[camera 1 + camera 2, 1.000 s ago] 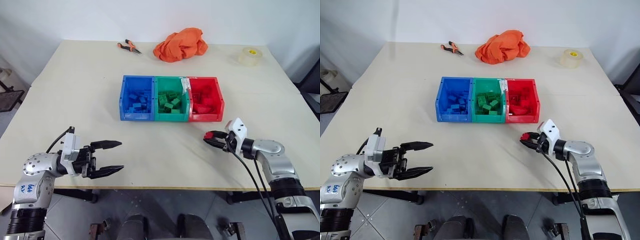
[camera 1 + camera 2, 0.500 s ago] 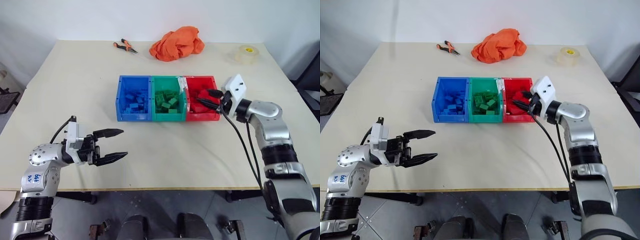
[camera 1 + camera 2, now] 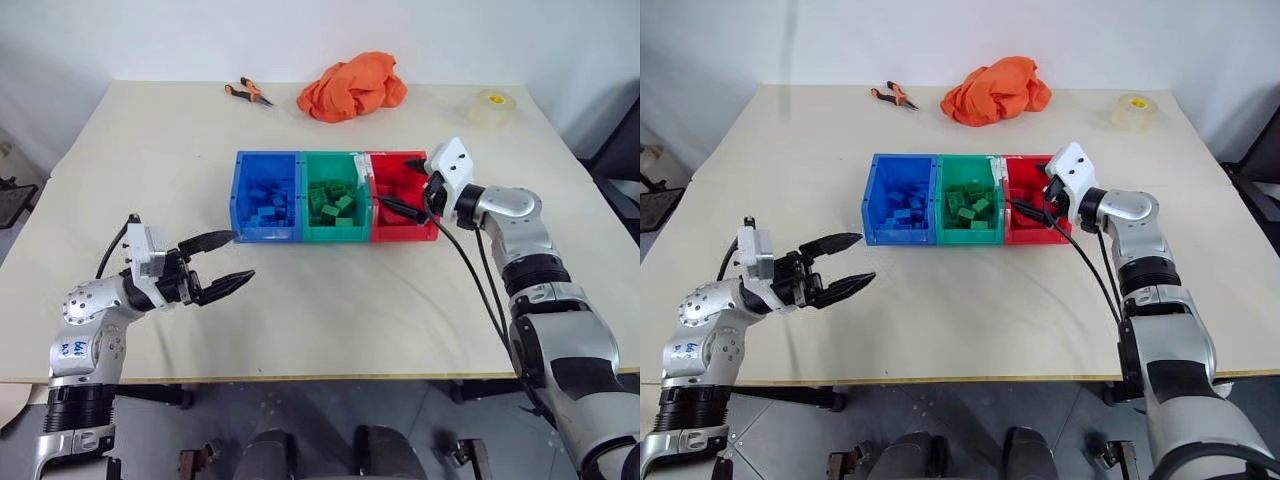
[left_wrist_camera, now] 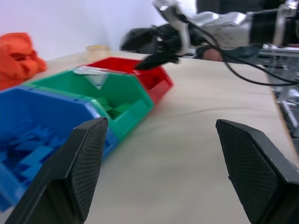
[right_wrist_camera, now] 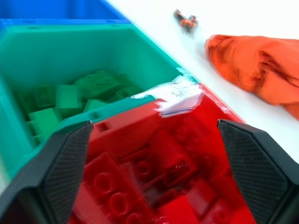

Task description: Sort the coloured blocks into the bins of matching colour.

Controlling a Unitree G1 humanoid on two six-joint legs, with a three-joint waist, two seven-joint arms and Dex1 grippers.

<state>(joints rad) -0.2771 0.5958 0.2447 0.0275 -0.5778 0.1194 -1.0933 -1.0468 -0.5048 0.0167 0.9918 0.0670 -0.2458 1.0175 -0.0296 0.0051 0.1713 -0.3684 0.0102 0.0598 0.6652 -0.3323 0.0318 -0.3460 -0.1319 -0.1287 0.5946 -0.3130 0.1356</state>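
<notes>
Three joined bins stand mid-table: blue bin, green bin, red bin. Each holds blocks of its own colour: blue blocks, green blocks, red blocks. My right gripper hovers over the red bin, open, with nothing between its fingers; through its wide jaws I look down into the red bin. My left gripper hangs open and empty above the table, in front of the blue bin's near left corner and apart from it.
An orange cloth, orange-handled pliers and a clear tape roll lie along the table's far edge. Bare tabletop stretches between the bins and the near edge.
My right gripper, shut on a red block near the table's front, rose to the red bin and opened; no block is between its fingers now. The left gripper edged forward and up.
</notes>
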